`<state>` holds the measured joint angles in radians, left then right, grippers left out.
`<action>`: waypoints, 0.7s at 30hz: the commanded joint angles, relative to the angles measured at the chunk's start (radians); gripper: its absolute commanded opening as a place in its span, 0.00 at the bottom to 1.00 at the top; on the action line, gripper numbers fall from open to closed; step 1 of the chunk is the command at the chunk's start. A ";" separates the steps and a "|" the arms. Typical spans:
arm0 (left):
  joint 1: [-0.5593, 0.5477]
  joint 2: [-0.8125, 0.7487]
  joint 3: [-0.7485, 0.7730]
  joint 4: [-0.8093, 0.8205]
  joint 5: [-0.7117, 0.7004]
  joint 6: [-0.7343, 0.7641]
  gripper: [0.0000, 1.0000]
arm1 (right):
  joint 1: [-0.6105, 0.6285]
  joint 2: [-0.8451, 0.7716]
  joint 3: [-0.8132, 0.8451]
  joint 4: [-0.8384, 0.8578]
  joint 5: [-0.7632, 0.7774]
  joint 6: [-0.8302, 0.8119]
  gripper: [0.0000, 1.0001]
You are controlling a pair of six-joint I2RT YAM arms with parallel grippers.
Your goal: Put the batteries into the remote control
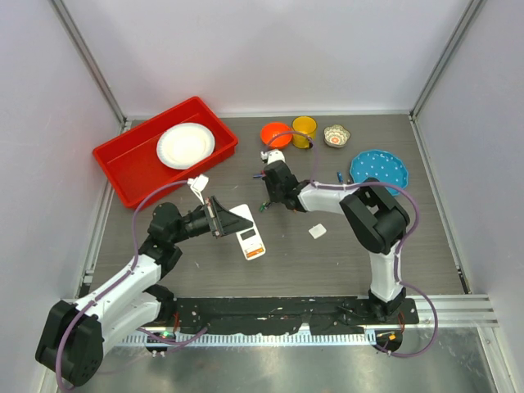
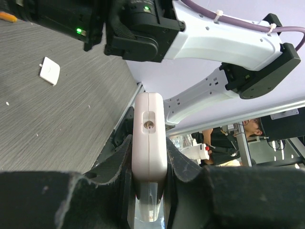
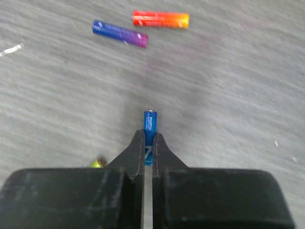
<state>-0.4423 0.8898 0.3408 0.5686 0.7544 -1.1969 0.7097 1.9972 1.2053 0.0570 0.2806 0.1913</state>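
Observation:
My left gripper (image 2: 149,142) is shut on the remote control (image 2: 149,114), a white handset seen end-on with a small hole in its end face. From above, the remote (image 1: 240,214) shows a dark display and an orange panel and sticks out to the right of my left gripper (image 1: 219,219). My right gripper (image 3: 148,136) is shut on a blue battery (image 3: 150,121), which points forward just over the table. Beyond it lie a blue-purple battery (image 3: 120,34) and a red-orange battery (image 3: 160,19). A green bit (image 3: 97,163) peeks out by the left finger. The right gripper (image 1: 264,203) hangs mid-table.
The white handset with an orange panel (image 1: 251,244) is held in the left gripper. A small white square cover (image 1: 318,231) lies to the right. At the back stand a red tray (image 1: 123,168) with a white plate (image 1: 186,145), an orange bowl (image 1: 276,133), a yellow cup (image 1: 304,128), a patterned bowl (image 1: 336,135) and a blue plate (image 1: 379,169).

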 commanded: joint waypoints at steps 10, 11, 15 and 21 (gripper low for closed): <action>0.008 0.008 0.006 0.045 0.025 -0.027 0.00 | 0.010 -0.587 -0.237 -0.120 -0.092 0.082 0.01; 0.008 0.006 0.004 0.047 0.023 -0.026 0.00 | 0.020 -0.618 -0.263 -0.126 -0.134 0.074 0.01; 0.007 0.018 0.003 0.045 0.019 -0.018 0.00 | 0.083 -0.695 -0.346 -0.245 -0.170 0.031 0.01; 0.008 0.047 0.004 0.063 0.003 -0.023 0.00 | 0.126 -0.742 -0.458 -0.249 -0.141 0.140 0.01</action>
<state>-0.4423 0.9230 0.3408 0.5713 0.7620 -1.2053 0.8261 1.2957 0.8055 -0.1677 0.1307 0.2653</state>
